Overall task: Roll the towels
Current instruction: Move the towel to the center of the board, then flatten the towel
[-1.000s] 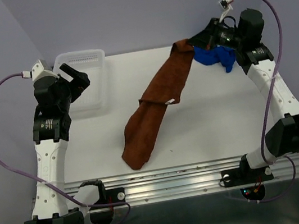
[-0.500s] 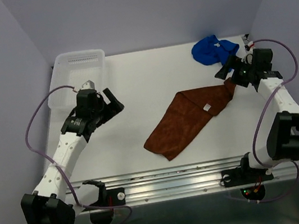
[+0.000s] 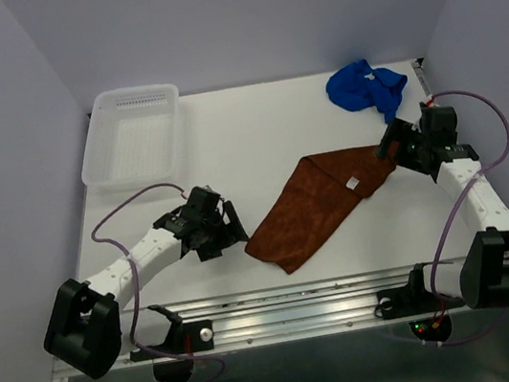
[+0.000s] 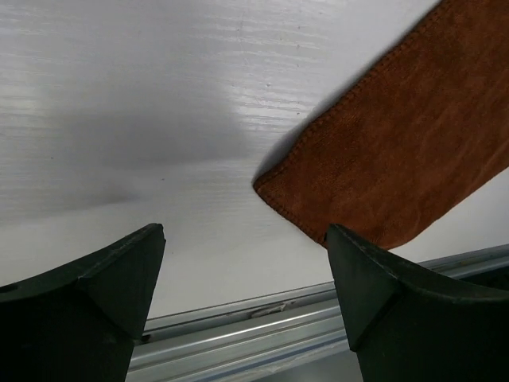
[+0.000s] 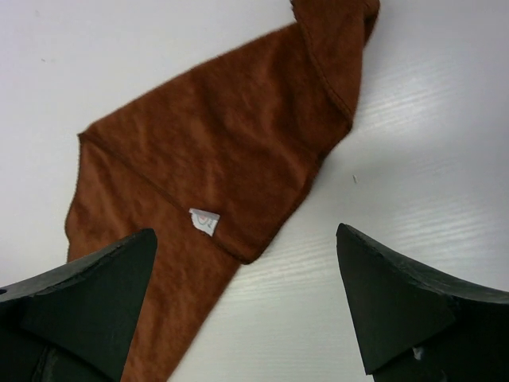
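Rust-brown towel [image 3: 319,202] is down mid-bench now, loosely folded, tag [image 5: 203,221] up. I just dropped its bunched end, so my right gripper [image 3: 391,144] sits wide open right beside it. My left gripper [image 3: 227,235], also wide, has swung in by the near-left corner. I'd guess it needs flattening before rolling. Blue towel [image 3: 366,86] is crumpled back right on the white bench [image 3: 257,142], mesh basket [image 3: 130,138] back left, lavender walls around.

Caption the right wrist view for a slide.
Open right gripper over the brown towel, white tag showing, on the white table.
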Controlling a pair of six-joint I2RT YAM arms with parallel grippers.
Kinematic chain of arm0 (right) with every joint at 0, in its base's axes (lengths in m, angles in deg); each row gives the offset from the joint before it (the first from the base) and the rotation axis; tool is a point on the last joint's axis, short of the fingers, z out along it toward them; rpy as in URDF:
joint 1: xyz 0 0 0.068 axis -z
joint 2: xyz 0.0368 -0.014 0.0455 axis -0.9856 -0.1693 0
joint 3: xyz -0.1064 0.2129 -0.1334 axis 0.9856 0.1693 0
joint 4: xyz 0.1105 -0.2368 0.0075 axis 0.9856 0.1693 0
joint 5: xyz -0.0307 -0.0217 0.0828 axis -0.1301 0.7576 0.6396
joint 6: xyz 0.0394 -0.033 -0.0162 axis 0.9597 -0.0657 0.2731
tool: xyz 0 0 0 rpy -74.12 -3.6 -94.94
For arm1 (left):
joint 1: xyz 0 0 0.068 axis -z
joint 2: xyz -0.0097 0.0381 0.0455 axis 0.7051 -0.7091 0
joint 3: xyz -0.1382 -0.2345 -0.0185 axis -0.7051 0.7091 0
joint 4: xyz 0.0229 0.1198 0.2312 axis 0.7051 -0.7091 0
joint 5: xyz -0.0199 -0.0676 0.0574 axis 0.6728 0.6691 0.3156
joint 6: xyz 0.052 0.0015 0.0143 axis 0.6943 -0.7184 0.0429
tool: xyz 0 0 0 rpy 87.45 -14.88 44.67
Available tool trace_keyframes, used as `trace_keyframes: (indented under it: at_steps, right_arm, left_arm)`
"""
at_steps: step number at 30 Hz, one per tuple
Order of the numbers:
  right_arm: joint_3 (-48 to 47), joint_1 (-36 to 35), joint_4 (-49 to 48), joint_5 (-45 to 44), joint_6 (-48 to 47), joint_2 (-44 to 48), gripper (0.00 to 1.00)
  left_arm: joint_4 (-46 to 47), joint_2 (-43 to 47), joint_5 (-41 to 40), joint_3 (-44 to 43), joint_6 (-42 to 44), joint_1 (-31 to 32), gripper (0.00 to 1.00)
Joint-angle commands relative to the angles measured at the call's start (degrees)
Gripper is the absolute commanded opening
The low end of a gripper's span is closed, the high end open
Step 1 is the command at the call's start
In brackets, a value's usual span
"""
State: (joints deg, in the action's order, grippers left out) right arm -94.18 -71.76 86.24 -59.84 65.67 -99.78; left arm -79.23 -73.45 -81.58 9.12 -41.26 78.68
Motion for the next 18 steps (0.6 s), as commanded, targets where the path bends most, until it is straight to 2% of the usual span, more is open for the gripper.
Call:
trace_keyframes:
  at_steps: [1, 3, 12, 14, 15, 18]
  right_arm:
    - [1.76, -0.32, 0.49, -2.05, 1.28, 2.11, 1.0]
    - [1.85, -0.32, 0.49, -1.7, 1.63, 2.1, 1.0]
    - [2.55, -0.32, 0.05, -2.66, 2.25, 1.58, 1.0]
    - [2.46, -0.32, 0.14, -3.01, 2.34, 1.49, 1.0]
    - [2.46, -0.32, 0.14, -3.19, 2.42, 1.4, 1.0]
    - [2.2, -0.32, 0.22, -3.19, 2.43, 1.49, 1.0]
  left_arm:
    - [4.89, -3.5, 0.07, 0.26, -1.37, 1.74, 0.9]
    - [5.07, -5.18, -0.46, -0.18, -1.02, 2.8, 0.89]
    - [4.72, -14.76, -4.24, -4.65, 0.21, 7.2, 0.72]
    - [4.28, -16.61, -5.12, -5.01, 0.04, 7.9, 0.66]
    - [3.85, -17.23, -5.21, -5.53, -0.31, 8.08, 0.56]
    - [1.13, -19.86, -9.07, -7.2, -0.75, 8.87, 0.42]
